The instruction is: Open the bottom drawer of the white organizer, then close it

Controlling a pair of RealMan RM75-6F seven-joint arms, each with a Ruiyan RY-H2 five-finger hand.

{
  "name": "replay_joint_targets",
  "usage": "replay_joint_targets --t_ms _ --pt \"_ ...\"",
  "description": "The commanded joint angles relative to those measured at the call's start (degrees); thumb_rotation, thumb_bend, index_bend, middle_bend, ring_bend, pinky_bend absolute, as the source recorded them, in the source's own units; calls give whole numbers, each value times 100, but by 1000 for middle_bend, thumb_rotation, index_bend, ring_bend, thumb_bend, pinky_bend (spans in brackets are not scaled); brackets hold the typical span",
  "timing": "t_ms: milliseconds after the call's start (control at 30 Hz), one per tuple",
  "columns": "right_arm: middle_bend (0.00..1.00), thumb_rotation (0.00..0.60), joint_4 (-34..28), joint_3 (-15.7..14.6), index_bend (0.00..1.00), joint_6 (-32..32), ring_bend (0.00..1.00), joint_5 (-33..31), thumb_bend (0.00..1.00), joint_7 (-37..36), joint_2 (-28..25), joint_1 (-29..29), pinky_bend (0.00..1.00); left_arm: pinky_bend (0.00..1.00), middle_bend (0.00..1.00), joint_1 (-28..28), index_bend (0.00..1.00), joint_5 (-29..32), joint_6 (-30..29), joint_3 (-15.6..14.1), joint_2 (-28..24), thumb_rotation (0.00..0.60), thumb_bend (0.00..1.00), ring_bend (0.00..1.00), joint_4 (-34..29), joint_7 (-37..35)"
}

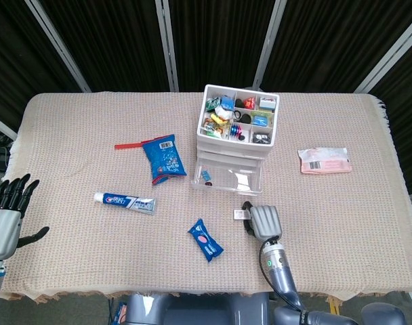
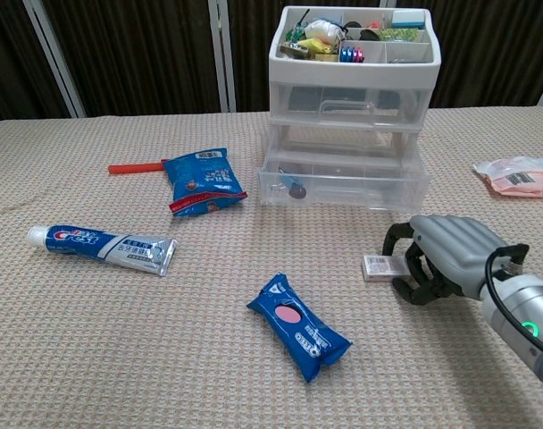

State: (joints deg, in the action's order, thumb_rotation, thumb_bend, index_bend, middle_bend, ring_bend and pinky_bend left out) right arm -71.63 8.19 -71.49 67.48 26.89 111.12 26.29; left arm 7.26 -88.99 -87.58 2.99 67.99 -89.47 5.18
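Beige woven table cloth (image 1: 77,135), dark curtains behind. White organizer (image 1: 236,128) stands far centre, its bottom drawer (image 2: 343,185) pulled out. Right hand (image 2: 450,255), fingers curled around a small white box, rests near the drawer front. Left hand (image 1: 6,213) hangs released at the table's left edge.

We see a coarse, matt beige woven cloth (image 2: 120,357) over the table. The white plastic organizer (image 2: 354,67) looks smooth, its clear bottom drawer (image 2: 343,183) glossy. The blue snack packets (image 2: 298,326) shine like foil. The grey right hand (image 2: 450,255) has a smooth, satin shell.
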Motion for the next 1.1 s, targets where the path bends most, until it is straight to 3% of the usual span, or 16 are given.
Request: replay_joint_targets --t_ms 33,267,400,567,800,1100 --pt "771 600 -3 -53 668 -96 765 164 362 -119 -6 -44 714 0 0 1 74 0 -1 2 -1 600 116 0 1 -5" --pt "770 600 -599 -133 669 -357 764 516 359 -254 -291 -143 714 0 0 1 73 -2 -4 3 2 600 117 0 5 2" --pt "771 600 -1406 -154 670 -530 764 680 360 -162 -696 -231 714 0 0 -3 74 -9 -19 4 7 600 117 0 6 13" --pt "771 600 -1974 -24 674 -622 764 786 360 67 -1013 -208 714 0 0 -7 73 -19 -35 4 16 600 116 0 11 29" --pt "771 600 -2100 580 674 -522 764 488 359 339 -1135 36 714 0 0 -7 74 -22 -45 11 25 600 117 0 30 20" --pt "771 600 -1576 1414 656 -276 764 -212 350 655 -934 539 707 0 0 4 74 -21 -27 13 13 600 116 0 36 -27"
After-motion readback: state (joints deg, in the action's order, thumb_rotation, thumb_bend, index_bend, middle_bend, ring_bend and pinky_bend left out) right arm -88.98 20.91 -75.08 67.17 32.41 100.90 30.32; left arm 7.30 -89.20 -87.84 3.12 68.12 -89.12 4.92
